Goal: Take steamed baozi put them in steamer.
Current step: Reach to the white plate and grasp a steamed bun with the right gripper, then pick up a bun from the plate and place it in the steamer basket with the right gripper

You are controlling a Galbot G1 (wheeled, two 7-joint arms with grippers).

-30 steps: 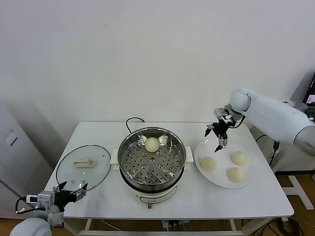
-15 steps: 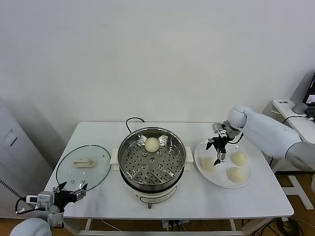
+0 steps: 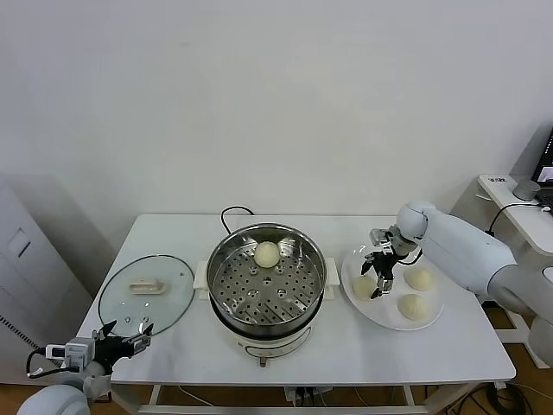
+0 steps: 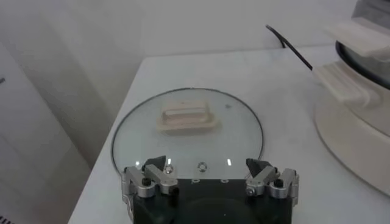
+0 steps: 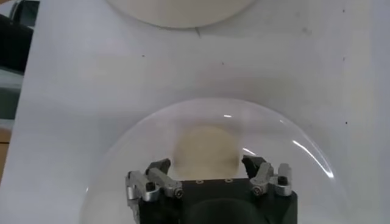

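Over the plate (image 3: 432,313) near the desk's right edge, the right claw (image 3: 378,278) is straddling one steamed baozi (image 3: 364,286), jaws partly open, not visibly gripping. Another is sitting in the steamer (image 3: 266,281) at center. The left claw (image 3: 123,333) is waiting wide open at the front-left corner.

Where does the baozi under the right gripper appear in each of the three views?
Head view: baozi at the white plate's left side, under the right gripper.
Left wrist view: not in it.
Right wrist view: baozi between the gripper's fingers.
Shared landmark: the white plate.
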